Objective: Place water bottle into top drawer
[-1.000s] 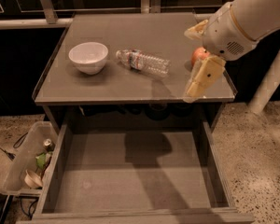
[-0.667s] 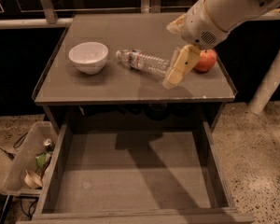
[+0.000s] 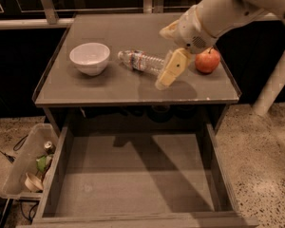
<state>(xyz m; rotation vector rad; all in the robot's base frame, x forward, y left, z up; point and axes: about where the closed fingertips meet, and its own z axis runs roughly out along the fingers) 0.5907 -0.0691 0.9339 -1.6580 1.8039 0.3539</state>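
The water bottle (image 3: pixel 141 61), clear and ribbed with a red, white and blue label, lies on its side on the tabletop (image 3: pixel 109 87) between a white bowl and an apple. My gripper (image 3: pixel 167 52) hangs just above the bottle's right end, its yellowish fingers (image 3: pixel 172 69) spread apart and empty. The top drawer (image 3: pixel 133 172) stands pulled out below the table, wide, grey and bare inside.
A white bowl (image 3: pixel 90 57) sits at the left of the tabletop. A red apple (image 3: pixel 207 61) sits at the right, close behind my gripper. A translucent bin of trash (image 3: pixel 27 167) stands on the floor left of the drawer. A white post (image 3: pixel 275 80) rises at the right.
My arm has swung left across the tabletop, from over the apple at the right edge to just above the bottle's right end. The bottle, bowl and drawer have not moved.
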